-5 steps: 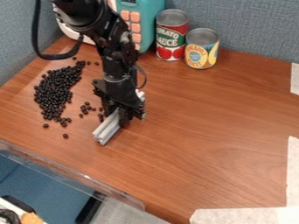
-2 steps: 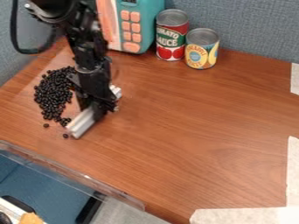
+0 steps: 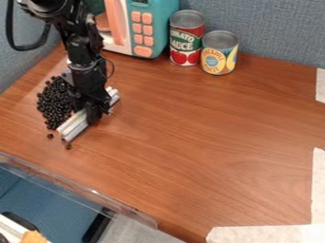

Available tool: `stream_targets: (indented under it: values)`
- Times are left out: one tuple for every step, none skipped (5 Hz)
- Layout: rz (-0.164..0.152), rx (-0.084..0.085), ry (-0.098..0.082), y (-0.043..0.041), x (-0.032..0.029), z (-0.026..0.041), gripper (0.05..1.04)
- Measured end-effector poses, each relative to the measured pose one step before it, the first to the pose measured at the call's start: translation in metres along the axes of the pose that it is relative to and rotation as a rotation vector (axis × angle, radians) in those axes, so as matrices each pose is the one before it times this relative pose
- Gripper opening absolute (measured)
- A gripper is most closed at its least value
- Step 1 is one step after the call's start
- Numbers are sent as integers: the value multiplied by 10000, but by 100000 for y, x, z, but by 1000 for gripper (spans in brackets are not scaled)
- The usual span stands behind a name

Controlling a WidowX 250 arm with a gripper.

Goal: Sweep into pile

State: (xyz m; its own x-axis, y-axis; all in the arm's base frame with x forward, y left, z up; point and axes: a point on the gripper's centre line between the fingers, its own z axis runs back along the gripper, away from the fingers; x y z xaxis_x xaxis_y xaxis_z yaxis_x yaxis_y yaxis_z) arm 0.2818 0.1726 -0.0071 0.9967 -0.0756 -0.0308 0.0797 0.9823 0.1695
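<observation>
The claw [image 3: 90, 114] hangs down over the far left part of the work surface in the view, clamped on a pale grey bar [image 3: 74, 125] around its middle. One end of the bar sticks out from the claw toward the lower left, the other toward the upper right, so it lies at a slant. Just beside the claw and bar, on their left, is the pile of black beans [image 3: 53, 105], dense, longer than it is wide, and partly hidden behind the claw. Below the pile, near the bar's lower end, are two stray beans, one [image 3: 50, 136] to its left and one [image 3: 68, 146] under it. Above the claw rises the black arm [image 3: 82, 52], with a looped black cable [image 3: 11, 35] at its upper left. Up and to the right of the claw stands a teal toy microwave [image 3: 154, 26] with orange buttons, and farther right a red and green can [image 3: 186, 39] and a shorter yellow can [image 3: 219, 54], both upright. Below the claw, a clear rim [image 3: 79, 188] runs along the wooden table's [image 3: 203, 142] edge. Well apart, to the right, are pale strips [image 3: 319, 185].
</observation>
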Motion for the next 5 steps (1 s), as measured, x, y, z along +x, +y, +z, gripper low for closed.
stream_targets:
  values:
    - [-53, 119, 52, 1148, 541, -168, 378]
    - [136, 108, -89, 944, 564, -23, 378]
    - [-31, -56, 33, 65, 21, -93, 378]
    - [-5, -173, -123, -237, 93, 200, 378]
    - [113, -275, -76, -552, -229, 298, 378]
